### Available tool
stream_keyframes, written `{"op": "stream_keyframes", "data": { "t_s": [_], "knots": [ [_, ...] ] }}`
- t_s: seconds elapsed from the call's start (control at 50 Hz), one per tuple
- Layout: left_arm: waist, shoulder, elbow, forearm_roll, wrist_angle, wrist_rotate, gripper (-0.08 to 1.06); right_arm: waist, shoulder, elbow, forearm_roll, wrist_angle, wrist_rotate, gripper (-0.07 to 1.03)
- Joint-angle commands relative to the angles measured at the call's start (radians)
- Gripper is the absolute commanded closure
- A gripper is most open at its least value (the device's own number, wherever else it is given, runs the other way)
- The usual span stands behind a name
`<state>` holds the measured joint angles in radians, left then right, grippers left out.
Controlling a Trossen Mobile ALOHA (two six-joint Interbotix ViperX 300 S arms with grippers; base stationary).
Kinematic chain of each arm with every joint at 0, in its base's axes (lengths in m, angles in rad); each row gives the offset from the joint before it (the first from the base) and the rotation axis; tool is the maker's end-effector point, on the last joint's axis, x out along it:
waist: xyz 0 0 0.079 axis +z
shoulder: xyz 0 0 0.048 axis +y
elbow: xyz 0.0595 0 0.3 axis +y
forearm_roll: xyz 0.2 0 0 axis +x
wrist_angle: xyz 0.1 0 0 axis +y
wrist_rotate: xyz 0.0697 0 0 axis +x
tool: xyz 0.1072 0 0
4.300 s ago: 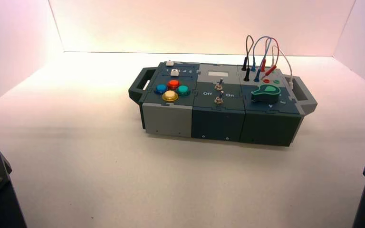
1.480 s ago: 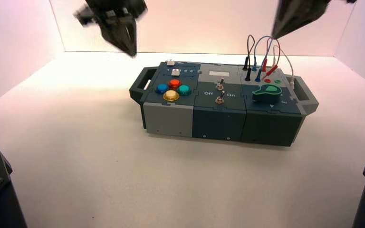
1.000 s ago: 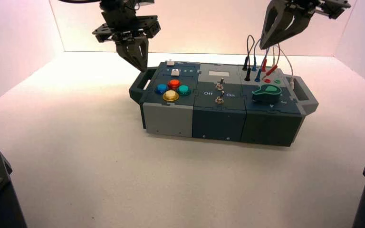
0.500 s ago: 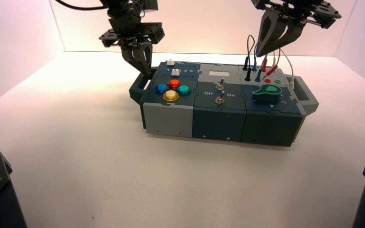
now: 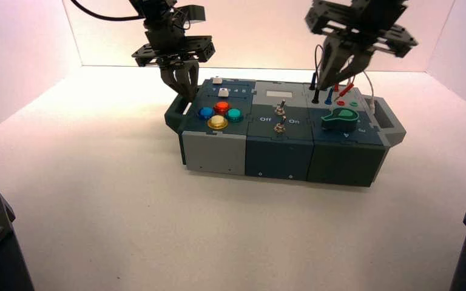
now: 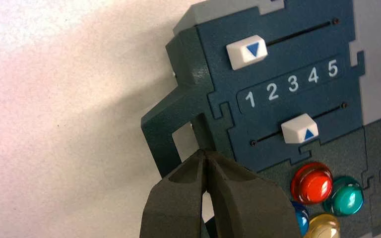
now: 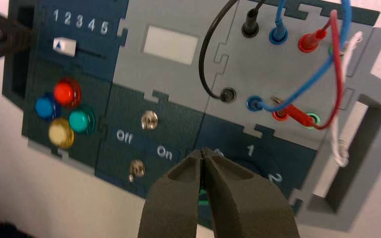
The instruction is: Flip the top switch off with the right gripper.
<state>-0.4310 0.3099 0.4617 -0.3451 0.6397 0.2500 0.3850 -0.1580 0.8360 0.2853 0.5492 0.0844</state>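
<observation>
My right pincer (image 5: 320, 88), dark and pointed, fingertips together and holding nothing, hangs over the box's right part near the wires. The top switch (image 5: 280, 110), a tiny silver metal toggle on a round nut, sits mid-box, behind the matching lower switch (image 5: 280, 126); my pincer is apart from it. Right wrist view shows the black wire's (image 7: 206, 59) lower plug and the "1" and "2" by the green rotary knob (image 5: 340, 120). Left wrist view adds the white upper slider (image 6: 247, 51) at the "1" end. My left pincer (image 5: 190, 99) waits, shut, at the left dark green handle (image 6: 161, 129). Bare pale table (image 5: 158, 230) spreads in front of the box's near edge.
</observation>
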Motion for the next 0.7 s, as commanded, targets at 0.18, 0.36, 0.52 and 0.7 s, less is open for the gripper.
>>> {"op": "stream_keyframes", "data": {
  "t_s": [0.18,0.36,0.52,0.7],
  "knots": [
    [0.005,0.026,-0.011,0.012,-0.015,0.002,1.01,0.092,0.110,-0.072,-0.049,-0.049,0.092,0.98],
    [0.005,0.031,-0.009,0.014,-0.012,0.005,1.01,0.103,0.144,-0.081,-0.048,-0.057,0.097,0.98],
    [0.005,0.029,-0.011,0.014,-0.011,0.008,1.01,0.103,0.144,-0.083,-0.037,-0.057,0.100,0.98],
    [0.005,0.031,-0.009,0.015,-0.012,0.009,1.01,0.126,0.146,-0.094,-0.020,-0.060,0.101,0.98]
  ]
}}
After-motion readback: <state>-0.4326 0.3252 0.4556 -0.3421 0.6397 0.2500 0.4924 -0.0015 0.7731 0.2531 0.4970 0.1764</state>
